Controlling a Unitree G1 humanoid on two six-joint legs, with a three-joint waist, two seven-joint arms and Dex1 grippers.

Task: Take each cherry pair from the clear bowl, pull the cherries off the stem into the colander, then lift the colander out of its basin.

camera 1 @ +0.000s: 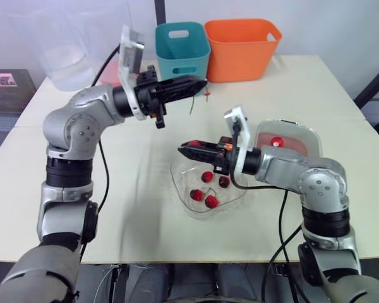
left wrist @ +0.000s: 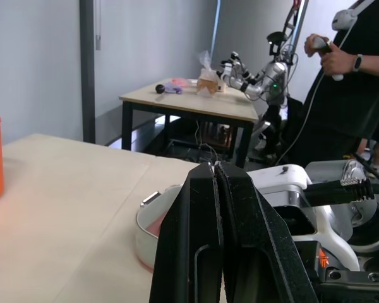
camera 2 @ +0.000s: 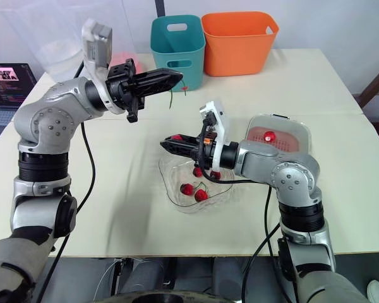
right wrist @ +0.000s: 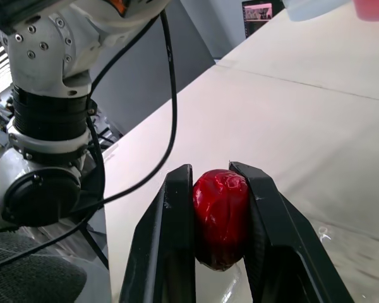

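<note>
Presently pinching one cherry point(right wrist: 221, 218) between the fingers of the right claw point(camera 1: 184, 147), just above the far rim of the clear bowl point(camera 1: 174, 172) near the middle of the table point(camera 1: 316, 82). Pressing the left claw point(camera 1: 204, 81) together on a thin green stem point(camera 1: 191, 106), raised high toward the table's far edge, well apart from that fruit. Reads as stem and fruit already parted. Next, probably, over to the colander point(camera 1: 297, 148) seated in its basin point(camera 1: 311, 132) near the right edge, one red fruit already inside. Four more cherries point(camera 1: 211, 201) waiting in the bowl. Expect light, soft, slick fruit: squeeze across the round body, gently, never crushing. Take stems close to the fruit. Grip the colander, light and stiff, by its rim.
</note>
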